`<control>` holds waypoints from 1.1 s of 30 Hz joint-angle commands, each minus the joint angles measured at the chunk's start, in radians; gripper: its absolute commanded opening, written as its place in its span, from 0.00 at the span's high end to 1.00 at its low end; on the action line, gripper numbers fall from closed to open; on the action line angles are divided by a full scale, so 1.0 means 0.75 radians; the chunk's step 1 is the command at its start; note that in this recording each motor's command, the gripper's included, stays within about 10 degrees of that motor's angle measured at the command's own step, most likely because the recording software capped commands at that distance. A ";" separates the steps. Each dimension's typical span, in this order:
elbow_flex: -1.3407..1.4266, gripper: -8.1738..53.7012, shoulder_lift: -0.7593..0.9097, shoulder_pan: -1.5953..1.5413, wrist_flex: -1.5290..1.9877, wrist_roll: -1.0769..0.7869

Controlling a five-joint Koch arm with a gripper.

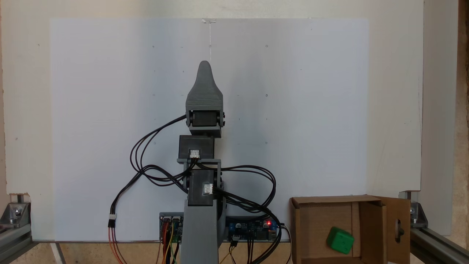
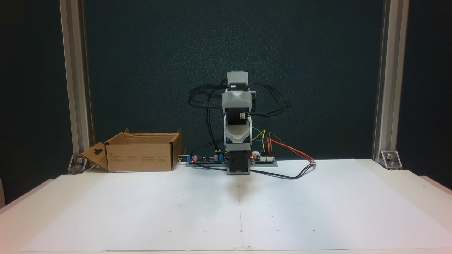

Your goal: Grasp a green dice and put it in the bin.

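Note:
The green dice (image 1: 340,240) lies inside the bin (image 1: 329,200), a brown cardboard box at the lower right of a fixed view; a side flap with a hand hole stands open. In the front-on fixed view the bin (image 2: 139,157) stands at the left beside the arm's base, and its walls hide the dice. The arm is folded over its base at the middle. My gripper (image 1: 204,68) points away from the base over the white sheet, with a single tip showing. Seen from the front, the gripper (image 2: 238,141) faces the camera, its jaws stacked one above the other. Nothing shows in it.
A white paper sheet (image 2: 240,204) covers the table in front of the arm. Controller boards (image 2: 263,159) and loose cables (image 1: 146,172) lie around the base. Aluminium frame posts (image 2: 76,84) stand at the table's back corners.

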 commanded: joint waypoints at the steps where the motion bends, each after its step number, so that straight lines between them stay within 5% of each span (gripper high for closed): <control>1: -0.002 0.13 0.151 0.014 -0.218 -0.006; 21: 0.667 0.15 0.151 0.055 -1.270 -0.053; 33: 0.845 0.15 0.145 0.059 -1.299 -0.045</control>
